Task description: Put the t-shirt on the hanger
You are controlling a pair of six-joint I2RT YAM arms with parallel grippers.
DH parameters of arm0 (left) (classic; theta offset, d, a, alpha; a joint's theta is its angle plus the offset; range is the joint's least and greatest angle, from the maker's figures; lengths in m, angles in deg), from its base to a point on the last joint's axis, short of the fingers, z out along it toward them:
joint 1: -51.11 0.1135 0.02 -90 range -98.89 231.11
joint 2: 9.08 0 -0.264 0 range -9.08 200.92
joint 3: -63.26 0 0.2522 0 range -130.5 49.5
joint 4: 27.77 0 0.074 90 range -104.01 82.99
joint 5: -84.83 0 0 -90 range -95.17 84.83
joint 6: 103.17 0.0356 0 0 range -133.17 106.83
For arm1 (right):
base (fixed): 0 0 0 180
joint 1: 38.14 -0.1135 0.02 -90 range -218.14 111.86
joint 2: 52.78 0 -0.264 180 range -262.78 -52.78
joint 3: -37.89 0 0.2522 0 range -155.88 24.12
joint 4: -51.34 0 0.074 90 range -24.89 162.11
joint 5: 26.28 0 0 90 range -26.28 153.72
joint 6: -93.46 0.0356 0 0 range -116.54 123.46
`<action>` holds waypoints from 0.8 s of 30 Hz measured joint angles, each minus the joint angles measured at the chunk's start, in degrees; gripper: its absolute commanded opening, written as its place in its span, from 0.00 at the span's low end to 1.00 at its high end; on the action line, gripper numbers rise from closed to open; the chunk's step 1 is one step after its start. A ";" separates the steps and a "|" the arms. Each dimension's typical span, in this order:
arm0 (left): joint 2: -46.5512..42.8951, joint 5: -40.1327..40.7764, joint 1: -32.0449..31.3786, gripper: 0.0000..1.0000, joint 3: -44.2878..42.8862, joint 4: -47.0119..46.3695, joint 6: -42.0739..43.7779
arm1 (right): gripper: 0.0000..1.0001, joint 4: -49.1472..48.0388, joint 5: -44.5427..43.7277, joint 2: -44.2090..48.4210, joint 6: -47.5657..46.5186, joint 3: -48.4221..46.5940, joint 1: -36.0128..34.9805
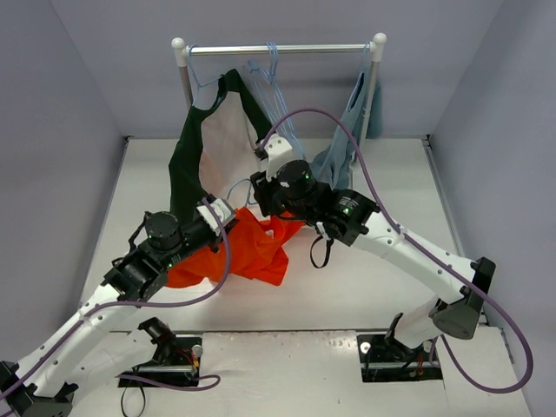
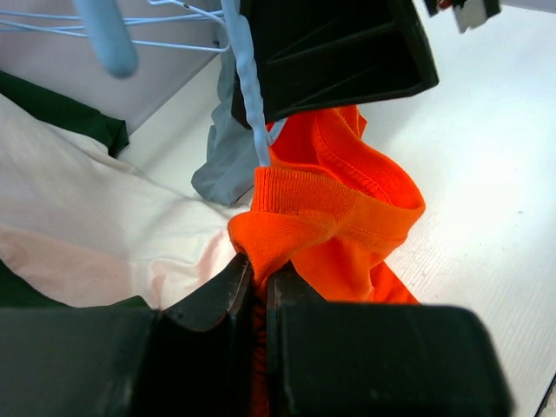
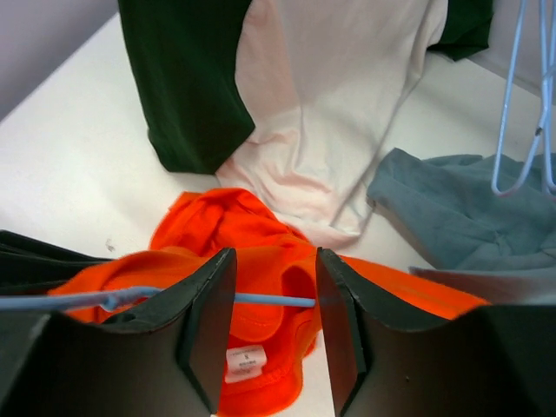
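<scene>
The orange-red t-shirt [image 1: 256, 248] lies bunched on the table between both arms. My left gripper [image 2: 261, 268] is shut on a fold of its ribbed collar [image 2: 304, 195], lifting it. A thin pale-blue hanger [image 2: 253, 104] comes down into the collar opening. In the right wrist view the hanger's bar [image 3: 274, 300] runs across the gap of my right gripper [image 3: 274, 261], whose jaws stand open around it, above the t-shirt [image 3: 217, 226] and its white label [image 3: 243, 360]. From above, the right gripper [image 1: 259, 186] sits just beyond the left gripper [image 1: 228, 215].
A dark green-and-white garment [image 1: 208, 130] and a grey-blue garment [image 1: 347, 139] hang from the rack [image 1: 278, 49] at the back, their hems on the table [image 1: 365, 278]. Several spare pale-blue hangers [image 1: 271, 65] hang on the rail.
</scene>
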State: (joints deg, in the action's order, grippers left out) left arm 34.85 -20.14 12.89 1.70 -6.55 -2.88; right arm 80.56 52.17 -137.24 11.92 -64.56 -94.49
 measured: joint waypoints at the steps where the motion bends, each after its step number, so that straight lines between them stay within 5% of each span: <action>1: -0.38 -0.24 0.00 0.00 0.78 -0.59 -0.08 | 0.45 0.07 0.03 0.50 -0.28 0.64 0.15; 6: -1.95 -0.90 0.02 0.00 4.44 -3.95 -0.69 | 0.48 0.16 3.40 4.84 -2.47 3.00 4.22; 12: -2.21 -2.10 0.02 0.00 6.38 -5.49 -1.51 | 0.47 0.06 15.72 14.68 -7.66 8.60 18.36; 24: -3.18 -5.80 0.02 0.00 6.39 -6.02 -1.60 | 0.53 8.20 43.69 18.87 -32.09 20.12 36.18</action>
State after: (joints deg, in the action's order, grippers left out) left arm 31.67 -25.95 12.92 8.09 -12.58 -4.48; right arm 88.76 95.86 -118.37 -20.17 -44.44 -58.31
